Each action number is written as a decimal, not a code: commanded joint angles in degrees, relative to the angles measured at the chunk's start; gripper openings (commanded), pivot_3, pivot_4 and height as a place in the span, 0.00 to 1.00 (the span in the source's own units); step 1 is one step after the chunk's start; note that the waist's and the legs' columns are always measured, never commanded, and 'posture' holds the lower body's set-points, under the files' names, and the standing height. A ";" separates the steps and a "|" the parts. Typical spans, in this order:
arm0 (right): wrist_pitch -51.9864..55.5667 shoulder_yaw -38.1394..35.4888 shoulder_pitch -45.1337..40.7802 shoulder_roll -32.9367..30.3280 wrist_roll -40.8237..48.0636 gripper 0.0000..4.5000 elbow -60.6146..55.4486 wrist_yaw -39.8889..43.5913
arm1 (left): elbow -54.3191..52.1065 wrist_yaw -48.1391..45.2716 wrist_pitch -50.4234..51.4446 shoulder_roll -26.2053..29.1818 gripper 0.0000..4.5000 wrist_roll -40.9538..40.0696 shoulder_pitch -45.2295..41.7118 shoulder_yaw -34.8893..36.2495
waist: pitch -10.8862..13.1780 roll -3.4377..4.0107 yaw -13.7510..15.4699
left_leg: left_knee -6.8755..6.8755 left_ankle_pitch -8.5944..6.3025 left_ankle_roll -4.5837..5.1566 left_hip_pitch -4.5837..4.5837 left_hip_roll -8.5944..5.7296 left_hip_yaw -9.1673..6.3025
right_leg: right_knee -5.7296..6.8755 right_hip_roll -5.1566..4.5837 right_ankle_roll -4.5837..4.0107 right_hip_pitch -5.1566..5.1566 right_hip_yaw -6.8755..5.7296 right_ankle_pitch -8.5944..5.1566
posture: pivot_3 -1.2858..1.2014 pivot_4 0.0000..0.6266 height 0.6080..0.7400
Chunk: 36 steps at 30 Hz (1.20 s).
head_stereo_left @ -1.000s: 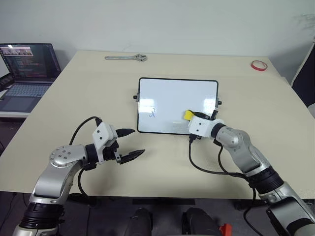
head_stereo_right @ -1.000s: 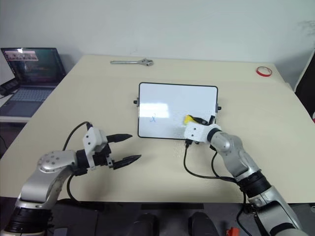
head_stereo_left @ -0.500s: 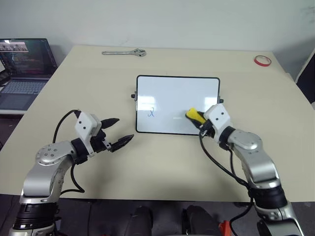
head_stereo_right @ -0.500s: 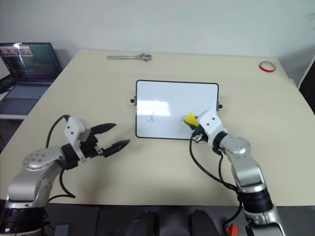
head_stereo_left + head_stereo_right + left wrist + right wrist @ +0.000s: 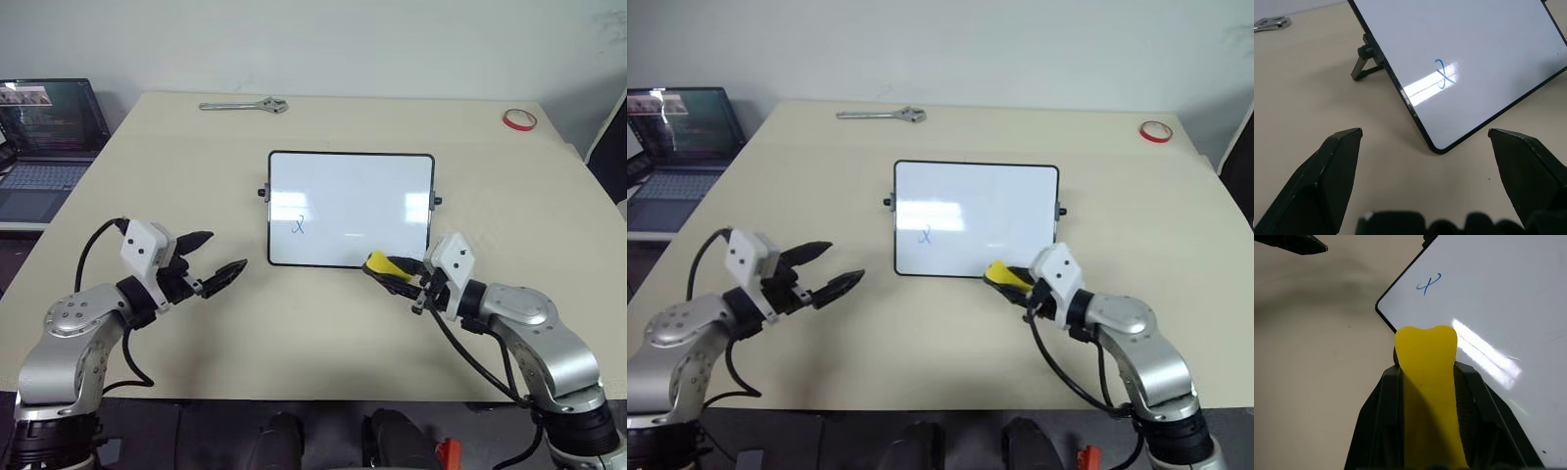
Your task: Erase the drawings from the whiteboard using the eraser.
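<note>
The board (image 5: 350,208) at the centre of the frame is glossy white with a thin black frame, and it carries one small blue scribble (image 5: 300,225) at its lower left. The eraser (image 5: 381,264) just below its bottom edge is bright yellow. The table (image 5: 294,333) is pale beige. At the upper right lies a red ring (image 5: 519,119); at the top, a silver-grey wrench (image 5: 243,105).

One whiteboard (image 5: 350,208), one drawing (image 5: 300,225), one eraser (image 5: 383,265), one wrench (image 5: 243,105), one tape ring (image 5: 519,119), one laptop (image 5: 44,137).

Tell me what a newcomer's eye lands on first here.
The whiteboard at the table's middle, bearing one blue scribble near its lower left corner. Then the yellow eraser, clamped in the right gripper at the board's near edge. The left gripper hangs open-jawed over bare table, left of the board.
</note>
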 commanded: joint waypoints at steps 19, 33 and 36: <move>-25.65 21.55 -42.30 16.65 -29.61 0.23 55.92 -15.27 | -1.44 -2.68 -1.41 2.91 1.00 0.92 0.57 -1.49 | -0.01 -0.01 -0.25 | 0.02 0.05 -0.08 0.00 0.00 0.03 | 0.09 -0.02 -0.04 -0.08 -0.07 0.02 | 0.52 0.24 1.00; -32.07 25.65 -41.90 15.41 -38.68 0.23 60.30 -14.23 | 7.40 -6.47 -10.36 2.47 1.00 3.84 1.80 -1.54 | -0.07 -0.02 -0.43 | 0.13 0.11 -0.12 0.33 -0.01 -0.02 | 0.66 -0.02 -0.04 0.05 -0.06 0.03 | 0.52 0.24 1.00; -32.27 23.03 -44.02 16.30 -38.46 0.23 62.59 -19.58 | 8.64 -7.04 -11.67 2.35 1.00 4.02 1.83 -1.82 | -0.06 -0.01 -0.33 | 0.15 0.28 -0.22 0.39 -0.03 -0.03 | 0.91 -0.01 -0.15 0.01 -0.06 0.08 | 0.52 0.24 1.00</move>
